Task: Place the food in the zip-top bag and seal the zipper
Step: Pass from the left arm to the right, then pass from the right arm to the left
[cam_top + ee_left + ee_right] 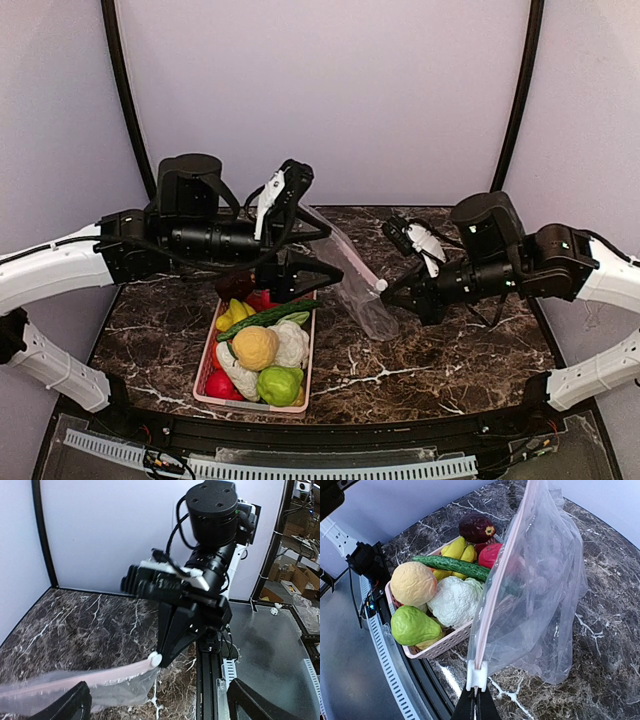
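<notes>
Left gripper (315, 272) noted with jaws spread wide, poised over far end of pink basket (205, 385). Food (262, 348) piled in basket, left of centre. Zip-top bag (355, 285) hung slanting just right of basket; zipper (492, 605) end pinched in closed right gripper (386, 292).

We find no text, label, brand, number or sign that we can read in any view, boxes (289, 571) in the far background too blurred for us to tell any print
</notes>
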Controlling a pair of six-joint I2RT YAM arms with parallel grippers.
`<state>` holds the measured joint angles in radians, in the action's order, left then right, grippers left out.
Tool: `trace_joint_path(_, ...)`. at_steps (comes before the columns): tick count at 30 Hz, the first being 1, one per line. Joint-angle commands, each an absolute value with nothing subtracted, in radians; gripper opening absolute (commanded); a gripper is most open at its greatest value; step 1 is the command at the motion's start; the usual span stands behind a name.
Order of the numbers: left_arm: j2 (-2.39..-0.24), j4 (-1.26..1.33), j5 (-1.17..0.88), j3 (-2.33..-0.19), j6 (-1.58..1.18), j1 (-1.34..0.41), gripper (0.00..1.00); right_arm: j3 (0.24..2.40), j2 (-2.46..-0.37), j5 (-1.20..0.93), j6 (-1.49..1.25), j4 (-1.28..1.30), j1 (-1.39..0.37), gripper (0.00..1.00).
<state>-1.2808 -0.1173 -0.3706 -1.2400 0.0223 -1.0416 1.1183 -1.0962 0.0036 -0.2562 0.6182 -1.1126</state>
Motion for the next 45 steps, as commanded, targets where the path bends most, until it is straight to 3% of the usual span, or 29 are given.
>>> trace_joint_path(1, -1.342, -0.008, -0.501, -1.308, 0.079, -1.072, 0.95, 1.157, -1.109, -0.054, -0.231, 0.683, -1.115, 0.00)
trace_joint_path(10, -1.436, 0.038, -0.542, -1.333, 0.082, -1.078, 0.93, 1.180, -1.089, -0.057, -0.228, 0.672, -1.128, 0.00)
trace_joint_path(30, -1.553, -0.016, -0.543, -1.366, 0.076, -1.077, 0.71, 1.192, -1.068, -0.043, -0.218, 0.651, -1.167, 0.00)
trace_joint_path(45, -1.602, -0.066, -0.572, -1.388, 0.080, -1.077, 0.45, 1.195, -1.075, -0.003, -0.206, 0.656, -1.176, 0.00)
